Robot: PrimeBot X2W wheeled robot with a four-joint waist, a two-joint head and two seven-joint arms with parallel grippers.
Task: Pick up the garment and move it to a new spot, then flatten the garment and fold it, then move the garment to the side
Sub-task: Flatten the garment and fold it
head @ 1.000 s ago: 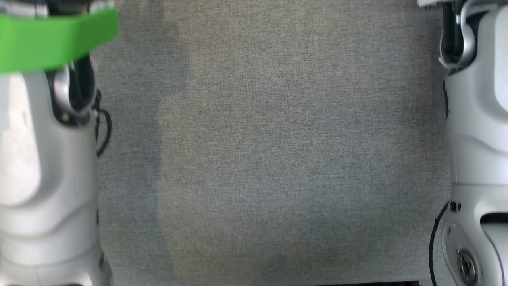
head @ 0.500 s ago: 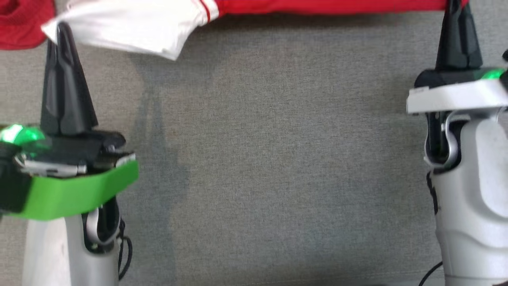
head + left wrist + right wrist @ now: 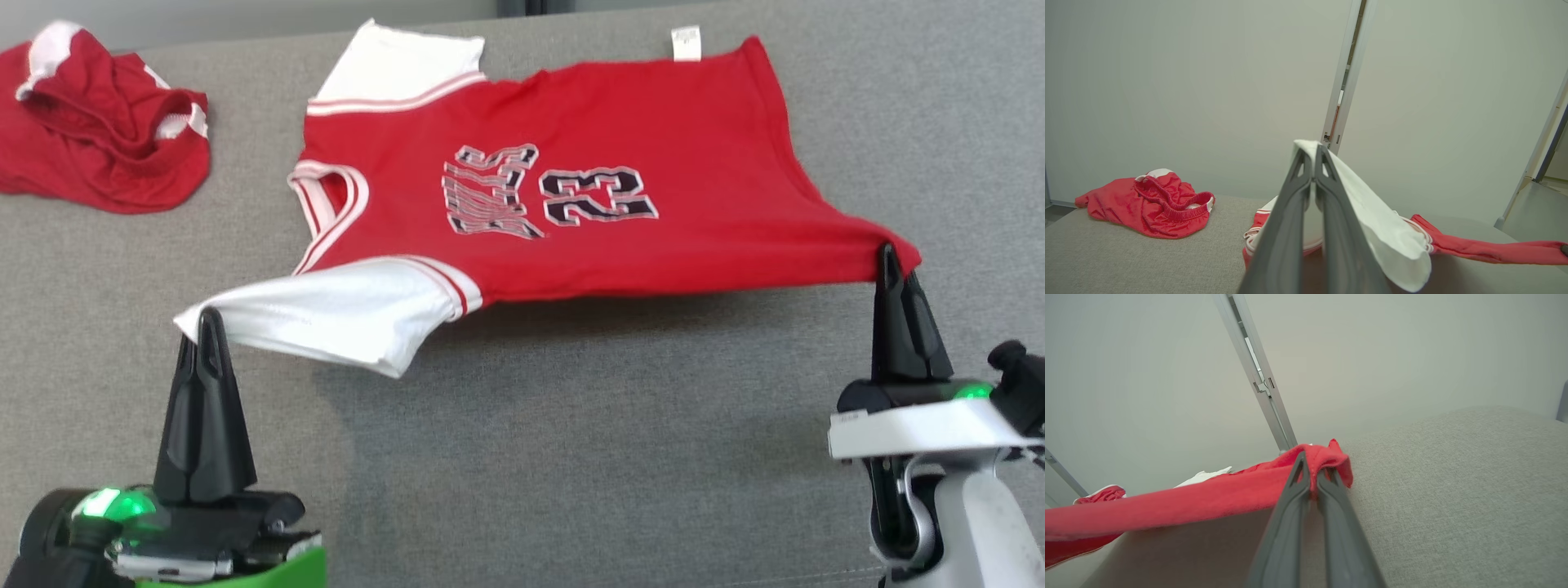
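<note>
garment (image 3: 620, 212), a red jersey with white sleeves, lies spread sideways on the grey cloth-covered counter (image 3: 571, 457). it takes up the 12 o'clock half of my head view, neck opening toward 9 o'clock and bottom edge toward 3 o'clock. its near long edge is lifted off the surface and a shadow falls on the counter beneath it.

my left tool (image 3: 206, 320), at 8 o'clock, is clenched on the tip of the near sleeve (image 3: 326, 314). the fingers are pressed together with white cloth pinched between them, and the sleeve sags from that tip. in my left wrist view the same white cloth drapes over the closed fingertips and down toward 4 o'clock.

my right tool (image 3: 888, 260), at 3 o'clock, is clenched on the near bottom corner (image 3: 857, 245) of the jersey. in my right wrist view red cloth is bunched over the fingertips, and the taut edge runs away toward 8 o'clock.

the two tools stand well apart, with the lifted edge stretched between them. the far edge rests on the counter. the far sleeve (image 3: 400, 61) lies flat at 11 o'clock, and a small white label (image 3: 687, 42) sticks out at 1 o'clock. a dark and white print (image 3: 551, 196) with the number 23 sits mid-chest.

a crumpled red piece (image 3: 98, 147) with white trim lies at 10 o'clock, apart from the jersey. a pale wall (image 3: 1167, 81) with a metal post (image 3: 1345, 73) stands behind the counter.
</note>
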